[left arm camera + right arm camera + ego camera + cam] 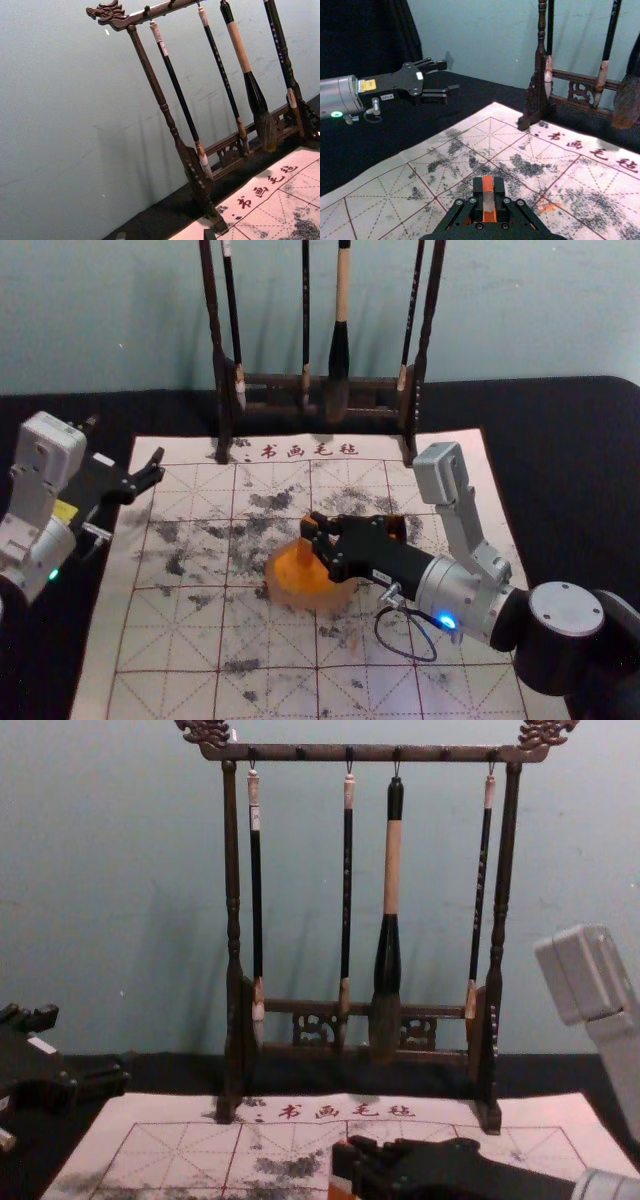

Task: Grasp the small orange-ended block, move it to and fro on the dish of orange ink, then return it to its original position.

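Note:
In the head view my right gripper [316,528] is over the dish of orange ink [296,597], shut on the small block [305,553], whose lower end is down at the ink; whether they touch I cannot tell. The right wrist view has the block [488,201], orange with a pale middle, pinched between the fingertips of the right gripper [488,188]. In the chest view the block [341,1184] is at the bottom edge. My left gripper [148,472] is parked open at the mat's left side; its tips, the left gripper [165,235], edge into the left wrist view.
A dark wooden rack [270,390] with hanging brushes [392,900] stands at the back of the ink-stained mat [180,640]. Just behind the right gripper is a dark brown object [398,528]. Black cloth [590,490] surrounds the mat.

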### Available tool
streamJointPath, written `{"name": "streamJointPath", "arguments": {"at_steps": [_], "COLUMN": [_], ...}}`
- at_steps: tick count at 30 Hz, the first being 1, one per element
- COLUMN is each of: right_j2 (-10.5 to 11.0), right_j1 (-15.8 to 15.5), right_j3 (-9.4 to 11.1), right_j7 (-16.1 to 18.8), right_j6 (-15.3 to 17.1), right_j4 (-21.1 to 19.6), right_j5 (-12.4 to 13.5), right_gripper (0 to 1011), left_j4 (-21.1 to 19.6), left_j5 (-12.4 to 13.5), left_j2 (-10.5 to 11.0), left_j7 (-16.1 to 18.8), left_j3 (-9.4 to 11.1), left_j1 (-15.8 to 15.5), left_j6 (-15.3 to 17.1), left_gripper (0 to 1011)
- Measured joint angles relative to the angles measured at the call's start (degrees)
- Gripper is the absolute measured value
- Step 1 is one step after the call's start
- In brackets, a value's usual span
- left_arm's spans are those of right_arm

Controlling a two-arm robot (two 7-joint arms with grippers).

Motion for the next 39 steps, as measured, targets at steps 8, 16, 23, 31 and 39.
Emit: {"name": "streamJointPath", "arguments": {"at_steps": [8, 16, 23, 31, 39], "right_j2": [0.09, 0.17, 0.21, 0.34, 1.33], "right_j1": [-0.2, -0.31, -0.4, -0.53, -1.31], "right_j3": [0.65, 0.86, 0.94, 1.18, 2.09], "right_j7": [-0.19, -0.17, -0.12, -0.04, 0.13], "right_j6": [0.08, 0.14, 0.16, 0.18, 0.91], "right_j4": [0.05, -0.08, -0.34, -0.99, -4.43], "right_j5": [0.23, 0.32, 0.43, 0.73, 2.15], "right_gripper": [126, 126, 126, 126, 126], "left_j4": [0.0, 0.0, 0.0, 0.0, 0.0], "left_j5": [0.0, 0.0, 0.0, 0.0, 0.0], "left_j2": [0.0, 0.0, 0.0, 0.0, 0.0], "left_j7": [0.0, 0.0, 0.0, 0.0, 0.0], "left_j3": [0.0, 0.0, 0.0, 0.0, 0.0], "left_j1": [0.0, 0.0, 0.0, 0.0, 0.0], "left_j6": [0.0, 0.0, 0.0, 0.0, 0.0], "left_gripper": [1001, 1001, 1001, 1001, 1001]}}
